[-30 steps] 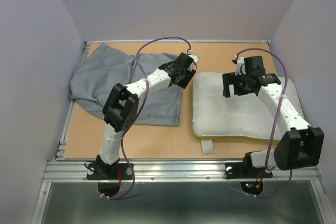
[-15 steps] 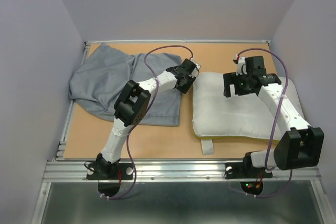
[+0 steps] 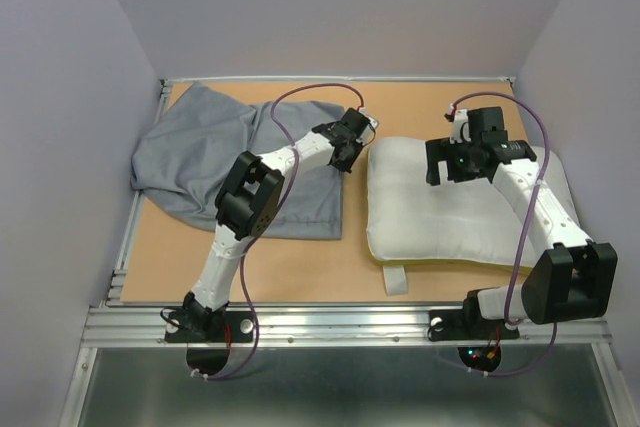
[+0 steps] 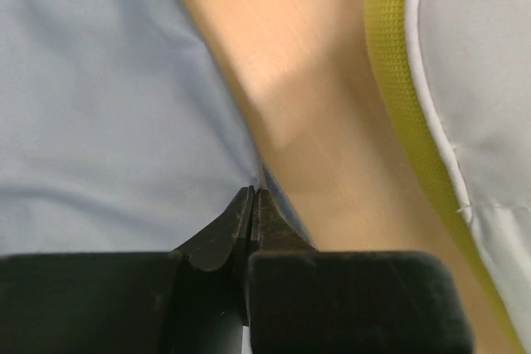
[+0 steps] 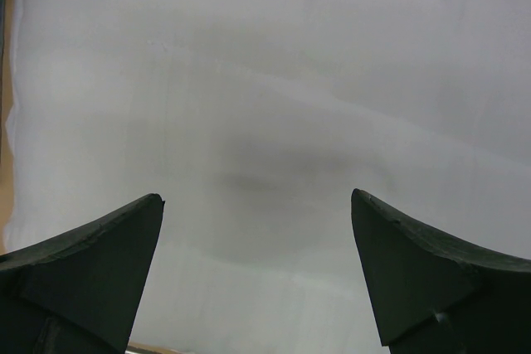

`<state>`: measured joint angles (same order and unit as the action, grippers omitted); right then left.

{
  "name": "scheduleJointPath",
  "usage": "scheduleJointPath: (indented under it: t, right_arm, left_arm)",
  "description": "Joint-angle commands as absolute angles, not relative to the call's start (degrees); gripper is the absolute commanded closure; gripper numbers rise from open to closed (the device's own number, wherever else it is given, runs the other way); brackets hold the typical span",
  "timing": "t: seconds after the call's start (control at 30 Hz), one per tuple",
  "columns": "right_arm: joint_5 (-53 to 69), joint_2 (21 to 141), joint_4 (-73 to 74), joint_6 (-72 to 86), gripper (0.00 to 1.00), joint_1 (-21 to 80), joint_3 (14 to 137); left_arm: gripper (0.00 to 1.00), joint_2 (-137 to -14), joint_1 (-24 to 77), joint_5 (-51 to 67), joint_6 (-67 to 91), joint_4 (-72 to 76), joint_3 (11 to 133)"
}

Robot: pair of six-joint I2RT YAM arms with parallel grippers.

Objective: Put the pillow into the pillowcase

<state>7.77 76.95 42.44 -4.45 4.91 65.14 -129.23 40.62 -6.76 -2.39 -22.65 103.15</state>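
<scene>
Now, left gripper (image 4: 255, 192): clamped shut, perhaps nipping the hem.
Slate-grey wrinkled fabric pillowcase (image 3: 190, 152): its edge lies beneath those tips.
Right gripper (image 5: 257, 196): spread wide.
White quilted rectangular pillow (image 3: 460, 217): directly beneath it.

pillow (image 3: 450, 217): white cloth, matt, soft, quilted into shallow dents
yellow band (image 4: 392, 72): coarse woven cloth on the pillow's edge, rougher than the white face
pillowcase (image 3: 200, 162): thin slate-grey cloth, matt, fine smooth weave, wrinkled
table (image 3: 290, 262): tan wood-look board, smooth, matt
frame rail (image 3: 340, 325): bare silvery metal at the near edge, grooved, dull sheen
left gripper (image 4: 251, 205): black plastic, smooth, matt
right gripper (image 5: 255, 198): black plastic, matt, faintly grainy
arms (image 3: 535, 207): white plastic shells, black joint housings, slight sheen
cables (image 3: 310, 95): purple sheath, smooth, slightly glossy
walls (image 3: 340, 7): pale lilac, flat, matt
</scene>
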Motion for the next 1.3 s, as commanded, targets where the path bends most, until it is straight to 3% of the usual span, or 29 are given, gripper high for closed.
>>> scheduleJointPath:
  t: [0.0, 0.03, 0.27, 0.5, 0.7, 1.03, 1.13, 1.17, 1.23, 1.27]
  right_arm:
    - [9.8, 76.1, 41.5, -6.1, 0.0, 4.6, 65.1]
    - [10.0, 75.9, 41.5, -6.9, 0.0, 4.5, 64.7]
    - [11.4, 75.2, 41.6, -21.4, 0.0, 4.6, 65.4]
    - [25.7, 72.9, 41.9, -52.8, 0.0, 4.6, 63.5]
    - [37.4, 82.8, 49.6, -62.4, 0.0, 4.9, 69.1]
    - [26.0, 93.5, 30.1, -60.2, 0.0, 12.4, 56.3]
    - [23.6, 95.5, 28.2, -59.6, 0.2, 12.4, 55.1]
    - [23.2, 96.7, 28.1, -59.3, 0.42, 12.4, 55.2]
    - [22.5, 97.6, 28.1, -58.0, 0.68, 12.5, 56.8]
    - [22.2, 97.8, 28.1, -57.3, 0.99, 12.5, 57.6]
  left_arm:
    - [0.94, -121.7, 39.6, -4.4, -3.3, -24.3, 105.4]
    - [1.0, -121.5, 39.6, -4.0, -3.4, -24.9, 105.5]
    - [1.0, -116.0, 37.9, 1.8, -4.1, -25.4, 102.4]
    - [1.0, -113.6, 36.2, 9.0, -5.5, -27.3, 101.5]
    - [1.0, -113.8, 35.9, 9.5, -5.3, -27.8, 101.7]
    - [1.0, -113.3, 34.6, 13.1, -6.2, -27.2, 100.5]
    - [1.0, -112.3, 34.4, 13.7, -6.9, -27.1, 100.1]
    - [1.0, -112.1, 34.0, 14.0, -6.9, -26.6, 99.5]
    - [1.0, -110.5, 33.6, 16.0, -7.0, -25.7, 98.4]
    - [1.0, -109.9, 33.2, 16.6, -6.9, -25.1, 97.0]
